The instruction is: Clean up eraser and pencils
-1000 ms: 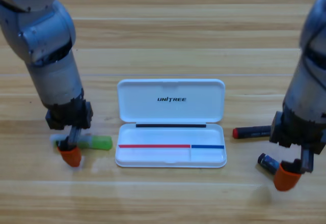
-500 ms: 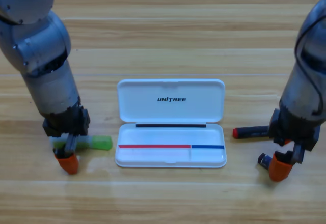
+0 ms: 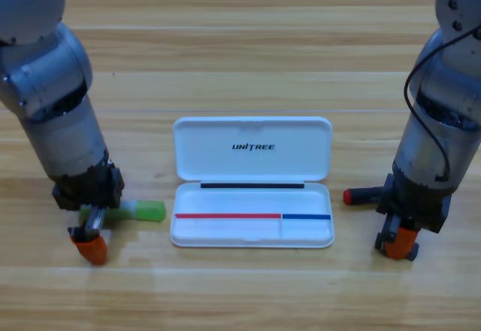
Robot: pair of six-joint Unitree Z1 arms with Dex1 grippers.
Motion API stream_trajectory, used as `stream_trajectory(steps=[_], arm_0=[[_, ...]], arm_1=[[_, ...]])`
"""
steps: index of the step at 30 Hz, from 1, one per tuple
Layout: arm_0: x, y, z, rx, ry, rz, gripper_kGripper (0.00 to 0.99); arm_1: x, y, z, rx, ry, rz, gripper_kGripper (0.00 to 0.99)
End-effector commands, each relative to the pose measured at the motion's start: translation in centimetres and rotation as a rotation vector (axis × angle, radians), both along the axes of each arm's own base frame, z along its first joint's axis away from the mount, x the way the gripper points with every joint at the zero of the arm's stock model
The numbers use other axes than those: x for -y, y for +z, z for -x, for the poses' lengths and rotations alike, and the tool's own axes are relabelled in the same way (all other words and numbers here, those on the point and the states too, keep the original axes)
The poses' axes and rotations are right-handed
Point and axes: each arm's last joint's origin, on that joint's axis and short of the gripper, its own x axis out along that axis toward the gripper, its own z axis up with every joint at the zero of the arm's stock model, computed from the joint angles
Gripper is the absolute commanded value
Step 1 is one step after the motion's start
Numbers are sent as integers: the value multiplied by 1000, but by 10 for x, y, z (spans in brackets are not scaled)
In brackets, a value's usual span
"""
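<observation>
We see the left gripper (image 3: 89,242) at the green pencil (image 3: 139,211), left of the "UNITREE" case (image 3: 252,182); the right gripper (image 3: 398,242) hides the eraser beside the black pencil (image 3: 363,194); grips unclear.

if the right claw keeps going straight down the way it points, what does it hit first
Probably the eraser, hidden under the right claw now; otherwise the table. Height above the wood is unclear from this single view.

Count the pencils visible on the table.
2. The green pencil lies left of the white case, under the left gripper. The black-and-red pencil lies right of it, partly hidden by the right arm.
</observation>
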Motion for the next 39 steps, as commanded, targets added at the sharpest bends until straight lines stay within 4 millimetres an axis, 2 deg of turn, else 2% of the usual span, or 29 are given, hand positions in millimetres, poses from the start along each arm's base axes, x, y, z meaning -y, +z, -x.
stream_trajectory(steps=[1,4,7,9,11,17,23,26,33,39], arm_0=[[-1,-7,8,4,-10,-8,917],[-3,-5,10,25,-8,2,917],[-5,-2,12,56,1,15,917],[-5,-2,12,71,12,14,920],[-7,-3,13,85,20,11,925],[-7,-7,13,92,22,4,934],[-5,-16,10,92,22,4,930],[-3,-22,7,93,19,5,896],[2,-38,1,55,17,-8,864],[7,-53,-3,11,23,-14,834]], arm_1=[[10,-20,-8,-47,-36,33,0],[20,23,3,14,37,-22,0],[18,64,14,48,170,-58,0],[11,78,20,40,268,-72,0],[1,82,22,33,335,-65,0],[-32,68,19,21,466,-55,0],[-58,45,7,-10,515,-59,0],[-70,38,1,-10,527,-65,0],[-92,25,-12,2,539,-74,0],[-100,13,-19,-4,538,-70,0]])
